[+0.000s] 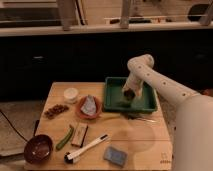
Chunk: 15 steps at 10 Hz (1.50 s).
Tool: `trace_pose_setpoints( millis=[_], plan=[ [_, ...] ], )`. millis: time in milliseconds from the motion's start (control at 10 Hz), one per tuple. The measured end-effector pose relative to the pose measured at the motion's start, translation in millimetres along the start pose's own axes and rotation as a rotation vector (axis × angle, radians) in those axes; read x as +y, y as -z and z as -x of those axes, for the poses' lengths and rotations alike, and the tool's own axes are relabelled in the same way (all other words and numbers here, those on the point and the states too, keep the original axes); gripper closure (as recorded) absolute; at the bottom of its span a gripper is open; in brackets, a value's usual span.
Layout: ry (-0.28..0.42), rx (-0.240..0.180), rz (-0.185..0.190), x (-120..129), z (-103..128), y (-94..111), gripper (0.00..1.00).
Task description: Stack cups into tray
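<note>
Camera view: light wooden surface [145,141] seen from the front, a bit above.
Tray: green rectangular plastic tray with low raised sides [146,102], at the back right of the surface.
Arm: white robot arm [155,80] comes in from the right and bends down over the tray.
Gripper: gripper [128,96] is down inside the tray, in its left-centre part; open or closed, cannot tell.
At the gripper: something dark sits by its tip; cannot tell what.
Cup: small pale grey round cup [71,94], upright on the surface at back left, outside the tray and well apart from it.
Dish: shallow orange dish [80,111] between cup and tray, with a crumpled grey-blue thing [89,105] in it.
Bowl: wide dark maroon bowl [39,148] at the front left corner.
Front middle: green pod-like strip [65,137], brown rectangular block [80,134], white-handled tool [89,147], blue sponge [115,155].
Left edge: brown crumbly pile [56,110] near the cup.
</note>
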Motion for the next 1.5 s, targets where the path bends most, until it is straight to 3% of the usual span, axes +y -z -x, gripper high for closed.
trace_pose_setpoints(
  millis=[900,1200,1500],
  plan=[
    [0.005,0.038,-0.004,-4,5,30,0.2],
    [0.009,0.079,-0.018,-2,5,60,0.2],
    [0.009,0.106,-0.028,3,4,70,0.2]
  ],
)
